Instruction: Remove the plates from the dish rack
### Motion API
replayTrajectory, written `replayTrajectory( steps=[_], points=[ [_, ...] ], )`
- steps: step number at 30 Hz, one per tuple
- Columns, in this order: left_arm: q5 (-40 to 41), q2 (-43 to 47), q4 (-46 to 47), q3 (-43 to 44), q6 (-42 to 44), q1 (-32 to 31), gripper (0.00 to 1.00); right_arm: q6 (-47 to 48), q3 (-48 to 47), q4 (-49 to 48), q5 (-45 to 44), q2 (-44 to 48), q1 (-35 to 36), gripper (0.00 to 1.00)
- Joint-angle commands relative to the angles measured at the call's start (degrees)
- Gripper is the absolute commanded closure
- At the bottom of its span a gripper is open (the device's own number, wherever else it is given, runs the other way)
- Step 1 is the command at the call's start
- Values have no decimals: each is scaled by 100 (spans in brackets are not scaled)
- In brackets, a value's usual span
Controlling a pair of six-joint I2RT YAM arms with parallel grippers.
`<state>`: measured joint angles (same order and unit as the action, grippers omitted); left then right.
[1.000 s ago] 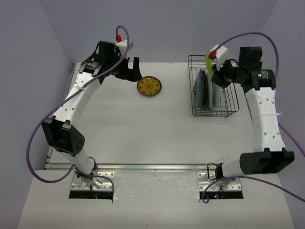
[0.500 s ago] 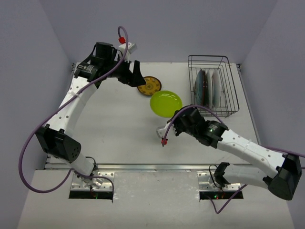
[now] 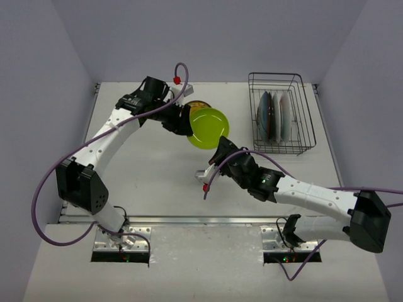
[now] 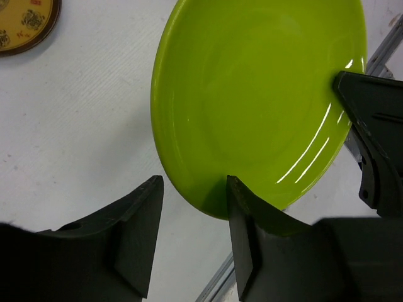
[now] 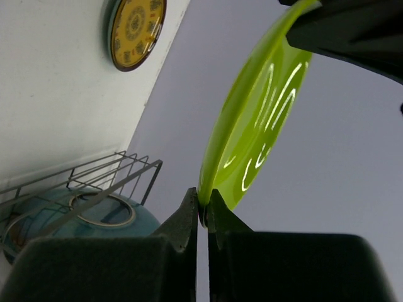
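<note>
Top external view shows the lime green plate (image 3: 208, 127) held tilted above the counter (image 3: 145, 182), well apart from the dish rack (image 3: 283, 152); right fingers (image 3: 221, 146) pinch its near rim; left fingers (image 3: 184, 124) straddle the opposite rim, narrowly parted, one not touching it; other plates (image 3: 272, 116) stand upright in the rack

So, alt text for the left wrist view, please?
A green plate fills the view, its near rim between the left gripper's open fingers, its right edge pinched by the right gripper. A yellow plate lies on the table, top left.
</note>
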<state>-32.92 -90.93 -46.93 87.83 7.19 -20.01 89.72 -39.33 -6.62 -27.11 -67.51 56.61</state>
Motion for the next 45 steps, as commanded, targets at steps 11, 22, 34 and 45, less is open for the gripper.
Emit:
replayTrajectory(
  steps=[11, 22, 34, 45],
  points=[
    [-1154, -64, 796, -455, -393, 176, 100, 286, 379, -1256, -314, 134, 95, 77],
    [-711, -1229, 1554, 492, -1316, 646, 100, -1504, 42, 240, -616, 706, -187, 2],
    [-649, -3705, 1951, 2651, -2160, 1306, 100, -6400, -2020, 3379, 660, 713, -2349, 1],
    [-750, -5082, 1896, 3829, -2245, 1392, 100, -8555, -3008, 4754, 2559, 391, -3738, 1]
  ],
)
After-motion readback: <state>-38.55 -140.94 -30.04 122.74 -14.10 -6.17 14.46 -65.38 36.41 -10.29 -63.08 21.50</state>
